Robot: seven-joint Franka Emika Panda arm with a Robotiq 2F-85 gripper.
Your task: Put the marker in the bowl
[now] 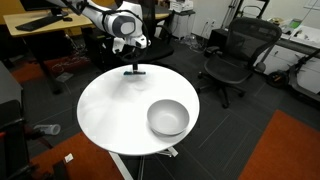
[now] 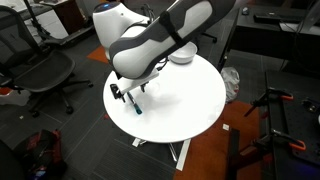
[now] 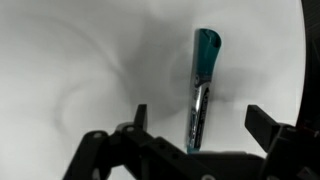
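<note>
Marker (image 3: 203, 85) lies flat on the white counter (image 1: 105, 110), well apart from the bowl (image 1: 168, 117), near the rim across from it. Your gripper (image 3: 198, 112) is low over the marker, jaws spread wide with one finger on each side. They seem not to touch it, though the wrist view is dim. The bowl sits upright.

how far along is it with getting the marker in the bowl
Done: nothing yet. The marker lies on the table and the bowl looks empty. In hand: the open gripper straddles the marker, one finger on each side, not closed on it. Left: grasp, lift, carry to the bowl, release.
</note>
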